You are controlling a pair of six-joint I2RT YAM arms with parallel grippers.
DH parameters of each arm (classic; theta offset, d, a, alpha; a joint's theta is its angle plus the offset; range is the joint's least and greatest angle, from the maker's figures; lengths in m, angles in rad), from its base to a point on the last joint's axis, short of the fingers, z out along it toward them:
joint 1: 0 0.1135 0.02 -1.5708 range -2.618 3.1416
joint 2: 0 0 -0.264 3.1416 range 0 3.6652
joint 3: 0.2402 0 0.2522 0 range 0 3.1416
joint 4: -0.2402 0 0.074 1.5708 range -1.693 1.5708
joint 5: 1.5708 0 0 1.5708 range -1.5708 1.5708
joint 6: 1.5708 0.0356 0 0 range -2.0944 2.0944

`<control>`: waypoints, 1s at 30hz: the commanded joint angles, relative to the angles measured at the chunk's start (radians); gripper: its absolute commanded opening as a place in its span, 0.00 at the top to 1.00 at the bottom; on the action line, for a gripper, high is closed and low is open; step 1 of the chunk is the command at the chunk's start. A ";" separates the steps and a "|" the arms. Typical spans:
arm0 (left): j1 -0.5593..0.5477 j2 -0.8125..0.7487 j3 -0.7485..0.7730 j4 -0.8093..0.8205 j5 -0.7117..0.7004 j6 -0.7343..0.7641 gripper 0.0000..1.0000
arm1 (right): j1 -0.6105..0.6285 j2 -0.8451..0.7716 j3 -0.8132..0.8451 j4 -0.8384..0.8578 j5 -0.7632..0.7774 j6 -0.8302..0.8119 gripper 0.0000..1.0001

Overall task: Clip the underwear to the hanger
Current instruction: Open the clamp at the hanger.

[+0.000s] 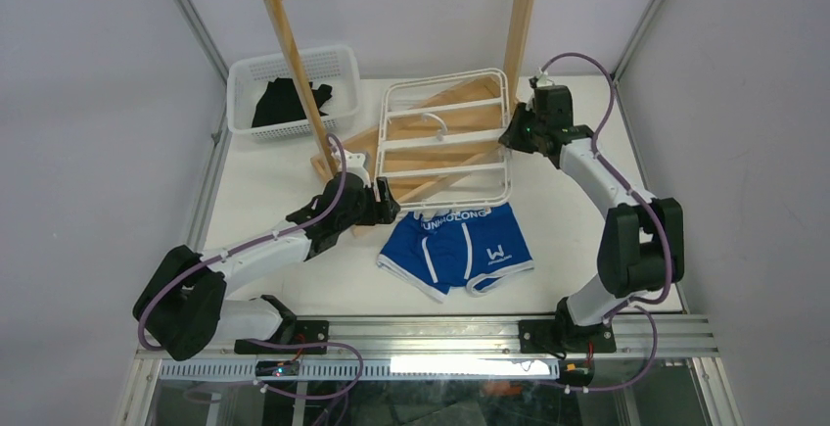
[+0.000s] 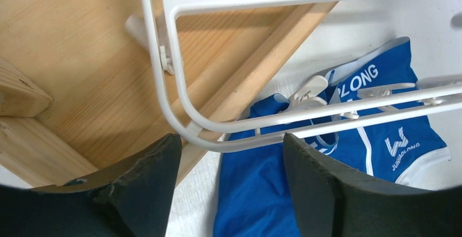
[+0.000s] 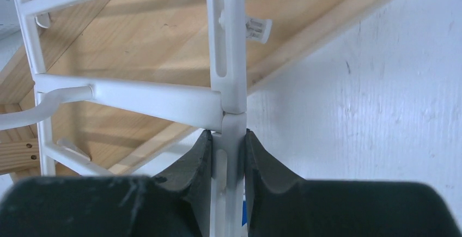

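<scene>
**Hanger gripped, briefs just below**

Only the right wrist view shows the right jaws clenched on the hanger's (image 3: 229, 57) side bar. The left wrist view shows the left jaws released, grasping nothing, at its corner. Overhead, the underwear (image 1: 455, 250) lies centre-frame on the counter (image 1: 264, 176).

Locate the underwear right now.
Top view: the underwear lies flat on the table, centre-front, its waistband at the near rail of the hanger, with the left gripper beside its left corner.
</scene>
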 commanded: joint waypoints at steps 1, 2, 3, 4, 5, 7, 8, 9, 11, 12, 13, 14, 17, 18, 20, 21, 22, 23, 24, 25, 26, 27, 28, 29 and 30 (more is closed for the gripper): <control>-0.006 -0.084 0.011 0.052 0.045 0.016 0.28 | 0.003 -0.153 -0.123 0.175 -0.017 0.134 1.00; -0.006 -0.098 0.015 0.053 0.043 0.020 0.25 | 0.004 -0.183 -0.159 0.198 -0.012 0.156 1.00; -0.005 -0.109 0.017 0.054 0.043 0.026 0.24 | 0.003 -0.212 -0.194 0.220 -0.004 0.179 1.00; -0.005 -0.116 0.021 0.053 0.044 0.031 0.23 | 0.003 -0.243 -0.232 0.246 0.002 0.203 1.00; -0.005 -0.119 0.024 0.054 0.050 0.037 0.23 | 0.003 -0.271 -0.267 0.270 0.009 0.231 1.00; -0.005 -0.118 0.029 0.055 0.075 0.044 0.25 | 0.002 -0.334 -0.348 0.318 0.027 0.295 1.00; -0.006 -0.115 0.028 0.062 0.103 0.044 0.26 | 0.003 -0.362 -0.388 0.345 0.034 0.326 1.00; -0.007 -0.112 0.023 0.069 0.125 0.043 0.28 | 0.003 -0.392 -0.428 0.369 0.043 0.357 1.00; -0.009 -0.110 0.005 0.092 0.165 0.029 0.31 | 0.003 -0.437 -0.501 0.415 0.059 0.416 1.00; -0.013 -0.114 -0.005 0.104 0.178 0.021 0.33 | 0.003 -0.456 -0.540 0.431 0.070 0.444 1.00; -0.017 -0.119 -0.021 0.117 0.190 0.012 0.34 | 0.002 -0.473 -0.564 0.445 0.077 0.467 1.00; -0.025 -0.125 -0.034 0.127 0.194 0.007 0.35 | 0.001 -0.491 -0.588 0.458 0.084 0.487 1.00; -0.055 -0.130 -0.067 0.158 0.196 -0.001 0.37 | 0.003 -0.542 -0.639 0.482 0.105 0.531 1.00; -0.063 -0.123 -0.073 0.168 0.196 -0.004 0.38 | 0.002 -0.554 -0.648 0.484 0.109 0.538 1.00; -0.080 -0.096 -0.074 0.185 0.195 -0.007 0.40 | 0.002 -0.570 -0.655 0.481 0.109 0.542 1.00; -0.088 -0.081 -0.071 0.191 0.197 -0.007 0.42 | 0.002 -0.576 -0.655 0.476 0.107 0.544 1.00; -0.093 -0.069 -0.065 0.196 0.200 -0.011 0.43 | 0.002 -0.584 -0.655 0.475 0.107 0.544 1.00; -0.096 -0.062 -0.061 0.203 0.201 -0.013 0.43 | 0.002 -0.589 -0.657 0.472 0.106 0.545 1.00; -0.102 -0.058 -0.059 0.205 0.202 -0.015 0.44 | 0.002 -0.595 -0.655 0.470 0.106 0.545 1.00; -0.108 -0.059 -0.056 0.205 0.201 -0.015 0.43 | 0.003 -0.598 -0.657 0.468 0.107 0.544 1.00; -0.112 -0.064 -0.058 0.204 0.198 -0.016 0.42 | 0.002 -0.601 -0.658 0.466 0.107 0.544 1.00; -0.115 -0.074 -0.063 0.201 0.188 -0.016 0.40 | 0.002 -0.604 -0.659 0.464 0.109 0.543 1.00; -0.116 -0.091 -0.068 0.198 0.176 -0.016 0.38 | 0.001 -0.609 -0.662 0.462 0.111 0.544 1.00; -0.117 -0.107 -0.073 0.195 0.161 -0.016 0.36 | 0.001 -0.615 -0.670 0.464 0.114 0.545 1.00; -0.117 -0.124 -0.074 0.185 0.144 -0.016 0.34 | 0.002 -0.622 -0.678 0.467 0.116 0.549 1.00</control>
